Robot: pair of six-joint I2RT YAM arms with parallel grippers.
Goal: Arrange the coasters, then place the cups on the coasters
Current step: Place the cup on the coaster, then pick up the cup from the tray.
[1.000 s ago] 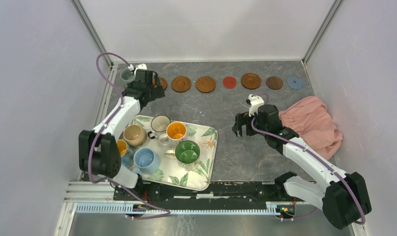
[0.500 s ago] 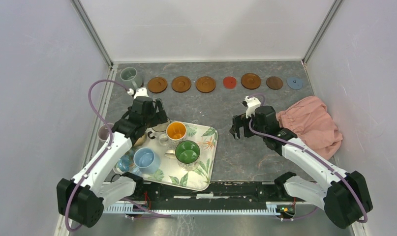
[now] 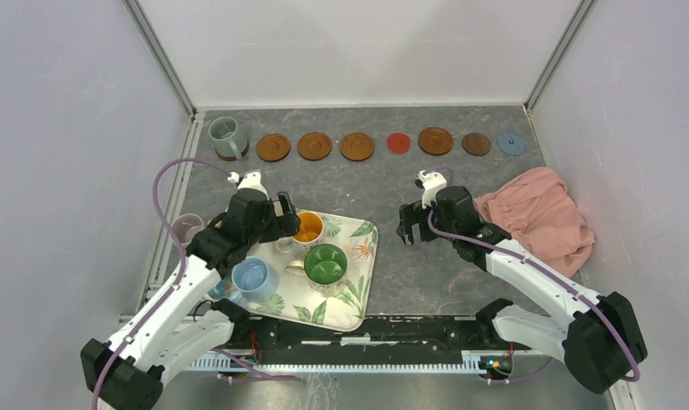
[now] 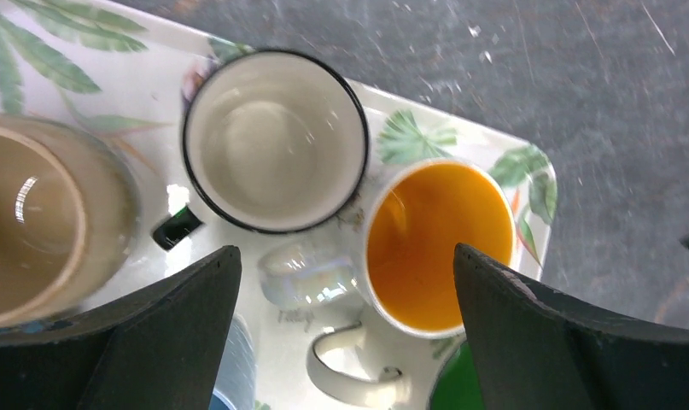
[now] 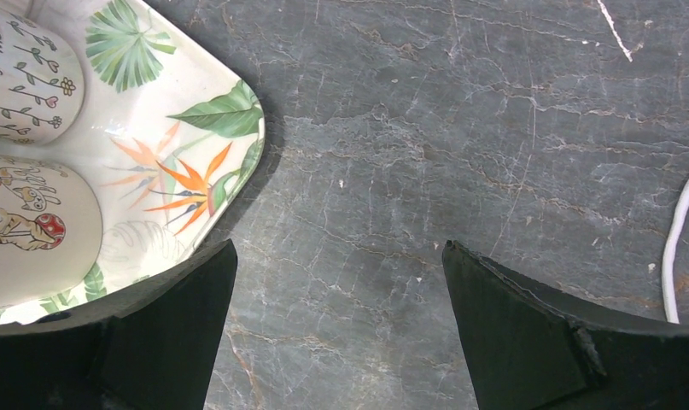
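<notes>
cups [image 3: 325,263] packed on tray [image 3: 358,256], lower left | left gripper [image 4: 345,254], right gripper [image 5: 336,248] spread, empty | risk: tight gaps, neighbour cup knocked

The counter [image 5: 460,128] looks like dark grey stone, veined and scratched, with a dull finish. The tray [image 5: 144,120] is smooth and glossy, with a sheen over its leaf print. The cream cup [image 4: 275,141], the orange-inside cup [image 4: 439,243] and the tan cup [image 4: 33,222] are glazed ceramic, shiny with bright highlights. The brown coasters [image 3: 314,146] look like wood with a low satin finish; the red coaster [image 3: 398,143] is plain and matt. The pink cloth [image 3: 541,213] is soft, crumpled fabric. The fingers [image 4: 161,342] of the left claw [image 4: 344,256] and those of the right claw [image 5: 336,248] are matt black plastic.
</notes>
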